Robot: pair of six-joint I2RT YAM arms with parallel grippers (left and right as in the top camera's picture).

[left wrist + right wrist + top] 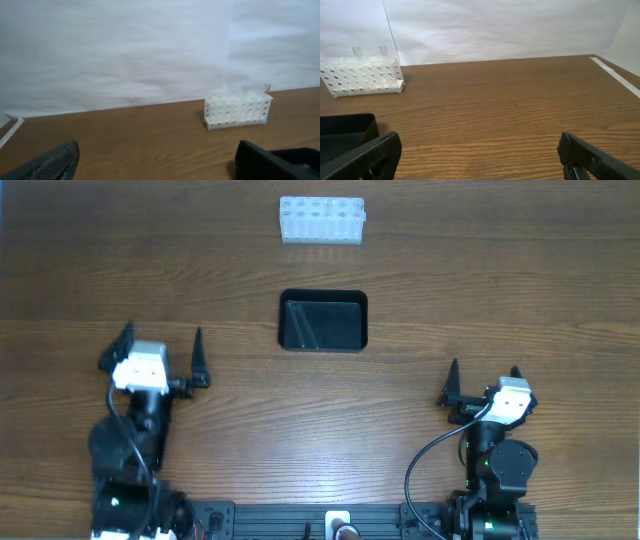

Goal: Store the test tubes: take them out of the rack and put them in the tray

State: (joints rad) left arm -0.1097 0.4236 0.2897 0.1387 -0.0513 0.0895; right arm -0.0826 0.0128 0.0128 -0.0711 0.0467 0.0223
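A white perforated test tube rack [321, 221] stands at the far middle of the wooden table; it also appears as the rack [238, 110] and the rack [362, 76], where two clear tubes [370, 52] rise from its top. The black tray [323, 320] lies in front of the rack, with faint clear tubes lying inside; its corner [347, 131] is seen low in the right wrist view. My left gripper [163, 350] sits open at the near left, far from both. My right gripper [484, 380] sits open at the near right, with nothing between its fingers.
Bare wooden tabletop surrounds the rack and tray. A white wall or sheet rises behind the table's far edge. A strip of white tape [619, 75] runs along the table's right side.
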